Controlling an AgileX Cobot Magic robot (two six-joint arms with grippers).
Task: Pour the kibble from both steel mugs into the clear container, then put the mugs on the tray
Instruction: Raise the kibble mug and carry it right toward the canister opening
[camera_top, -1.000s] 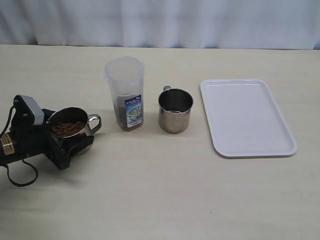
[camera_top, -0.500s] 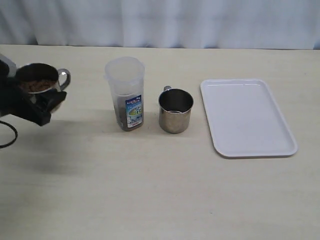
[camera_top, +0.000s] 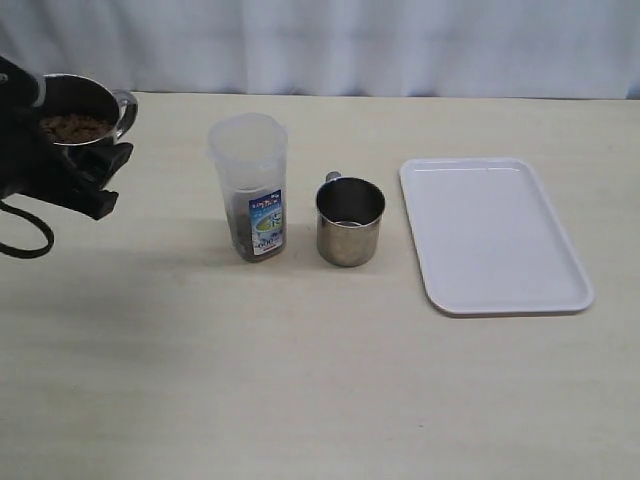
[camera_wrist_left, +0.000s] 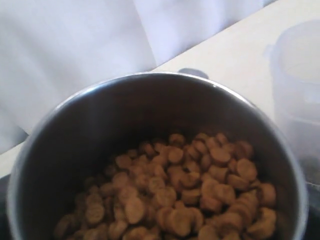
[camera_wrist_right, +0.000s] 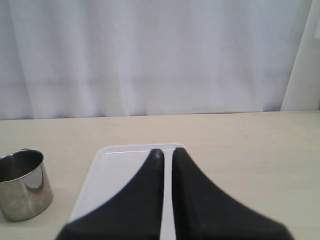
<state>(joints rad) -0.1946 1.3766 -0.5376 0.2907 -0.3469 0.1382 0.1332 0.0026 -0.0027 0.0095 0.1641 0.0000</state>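
The left claw has its jaws spread wide around the first steel mug, holding it upright and clear of the worktop at 10 o'clock in the exterior view. Kibble lies in a loose brown heap inside the mug. The clear container stands on the worktop at the mug's 4 o'clock, well apart, with dark pellets low inside. The second steel mug stands just beside the container at its 3 o'clock, and the tray lies flat farther along at 3 o'clock. The right claw is closed on nothing, with the tray seen beyond its tips.
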